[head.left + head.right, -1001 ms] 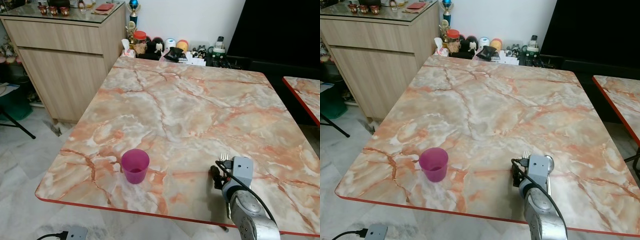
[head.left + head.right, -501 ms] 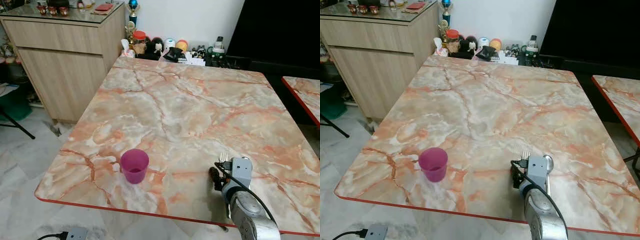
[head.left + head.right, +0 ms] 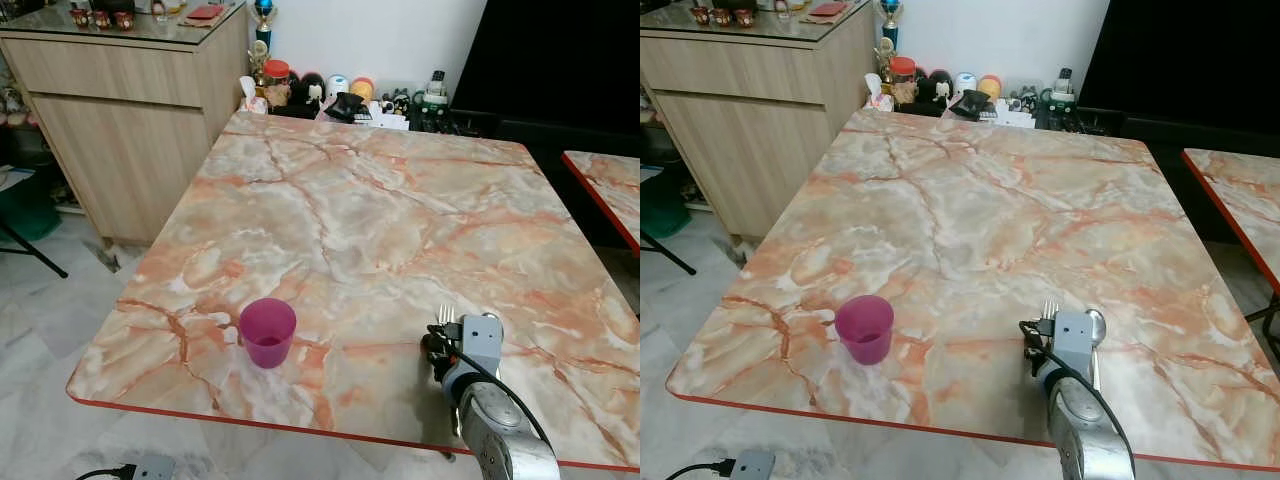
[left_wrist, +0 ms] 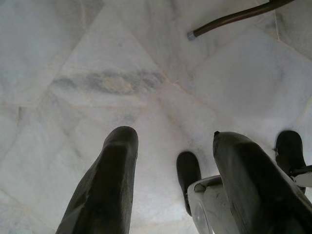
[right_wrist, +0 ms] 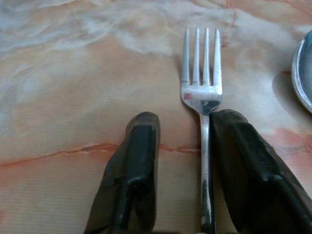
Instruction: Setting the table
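Fork down on the marble table, right gripper parted around its handle.

A wooden cabinet (image 3: 130, 110) stands far left; on the glossy orange-veined table (image 3: 370, 220) a translucent magenta cup (image 3: 267, 332) sits near the front edge, left of centre. To its right the right gripper (image 5: 180, 141) rests low, black fingers spread astride the steel fork (image 5: 202, 97), one touching its handle. A spoon (image 3: 1096, 325) lies just right. The left gripper (image 4: 175, 156) hangs open over pale floor tiles (image 4: 97, 63).
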`<state>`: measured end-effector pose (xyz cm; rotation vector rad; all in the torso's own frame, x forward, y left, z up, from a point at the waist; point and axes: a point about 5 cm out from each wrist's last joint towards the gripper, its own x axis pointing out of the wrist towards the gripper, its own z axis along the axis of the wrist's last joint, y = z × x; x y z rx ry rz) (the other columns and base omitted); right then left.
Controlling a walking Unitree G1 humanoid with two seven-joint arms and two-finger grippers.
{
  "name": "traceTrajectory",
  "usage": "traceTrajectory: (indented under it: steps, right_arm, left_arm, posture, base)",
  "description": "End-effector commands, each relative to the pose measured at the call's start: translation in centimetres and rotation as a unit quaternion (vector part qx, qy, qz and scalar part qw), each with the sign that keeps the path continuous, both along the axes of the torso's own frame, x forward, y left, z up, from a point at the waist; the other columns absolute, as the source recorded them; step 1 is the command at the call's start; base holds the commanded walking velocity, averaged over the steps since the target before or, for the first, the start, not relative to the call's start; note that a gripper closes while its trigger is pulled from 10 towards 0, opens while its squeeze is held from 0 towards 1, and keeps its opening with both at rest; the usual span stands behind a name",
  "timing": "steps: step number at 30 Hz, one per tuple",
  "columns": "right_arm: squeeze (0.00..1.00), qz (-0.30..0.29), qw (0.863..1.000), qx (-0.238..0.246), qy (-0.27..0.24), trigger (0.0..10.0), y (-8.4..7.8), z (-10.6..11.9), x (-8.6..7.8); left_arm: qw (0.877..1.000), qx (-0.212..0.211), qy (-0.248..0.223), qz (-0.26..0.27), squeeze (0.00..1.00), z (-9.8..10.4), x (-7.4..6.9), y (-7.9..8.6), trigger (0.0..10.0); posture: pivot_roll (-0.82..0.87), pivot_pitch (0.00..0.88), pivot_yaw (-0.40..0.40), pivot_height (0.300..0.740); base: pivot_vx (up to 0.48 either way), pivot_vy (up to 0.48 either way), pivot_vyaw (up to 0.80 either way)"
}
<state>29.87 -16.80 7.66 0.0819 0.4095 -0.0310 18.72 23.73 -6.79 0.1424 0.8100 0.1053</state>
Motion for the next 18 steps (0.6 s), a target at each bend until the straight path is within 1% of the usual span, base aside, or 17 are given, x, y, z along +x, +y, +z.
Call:
traceTrajectory:
  steps: [1, 7, 17, 18]
  right_arm:
    - [0.00, 0.014, 1.000, 0.003, 0.024, 0.7, 0.47, -0.92, -0.22]
    - [0.00, 0.017, 1.000, -0.001, 0.023, 0.5, 0.48, -0.91, -0.18]
    - [0.00, 0.019, 1.000, -0.008, 0.023, 0.4, 0.45, -0.90, -0.12]
    - [0.00, 0.018, 1.000, -0.008, 0.022, 0.2, 0.45, -0.89, -0.12]
  left_arm:
    - [1.000, -0.004, 0.018, -0.002, 0.00, -0.48, -0.84, -0.04, 10.0]
    - [1.000, -0.005, 0.018, -0.002, 0.00, -0.47, -0.82, -0.05, 10.0]
    - [1.000, -0.004, 0.018, -0.002, 0.00, -0.46, -0.79, -0.07, 10.0]
    - [1.000, -0.004, 0.017, -0.002, 0.00, -0.45, -0.77, -0.07, 10.0]
  posture:
    - [0.06, 0.123, -0.073, 0.740]
    - [0.06, 0.122, -0.074, 0.740]
    - [0.06, 0.121, -0.074, 0.740]
    - [0.06, 0.121, -0.074, 0.740]
  base:
    - [0.000, 0.000, 0.00]
    - [0.000, 0.000, 0.00]
    - [0.000, 0.000, 0.00]
    - [0.000, 0.000, 0.00]
